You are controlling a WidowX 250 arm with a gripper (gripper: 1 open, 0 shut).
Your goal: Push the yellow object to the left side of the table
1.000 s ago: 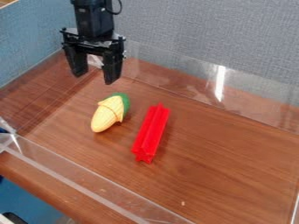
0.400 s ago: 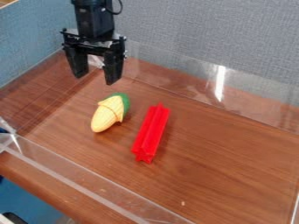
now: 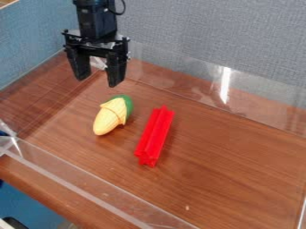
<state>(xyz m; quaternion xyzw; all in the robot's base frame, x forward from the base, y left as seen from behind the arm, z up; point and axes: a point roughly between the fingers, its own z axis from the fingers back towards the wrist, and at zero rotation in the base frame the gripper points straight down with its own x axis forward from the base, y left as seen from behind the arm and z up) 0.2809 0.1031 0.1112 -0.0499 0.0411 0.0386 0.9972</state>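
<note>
The yellow object [image 3: 113, 114] is a small toy corn cob with a green husk end, lying on the dark wood-grain table [image 3: 216, 179] left of centre. My gripper [image 3: 96, 73] hangs above the table behind the corn, up and to its left, pointing down. Its two black fingers [image 3: 77, 64] stand apart, open, with nothing between them. A clear gap separates the fingertips from the corn.
A long red ridged bar [image 3: 156, 136] lies just right of the corn, almost parallel to it. Low clear acrylic walls [image 3: 227, 85] edge the table at the back, left and front. A grey-blue wall stands behind.
</note>
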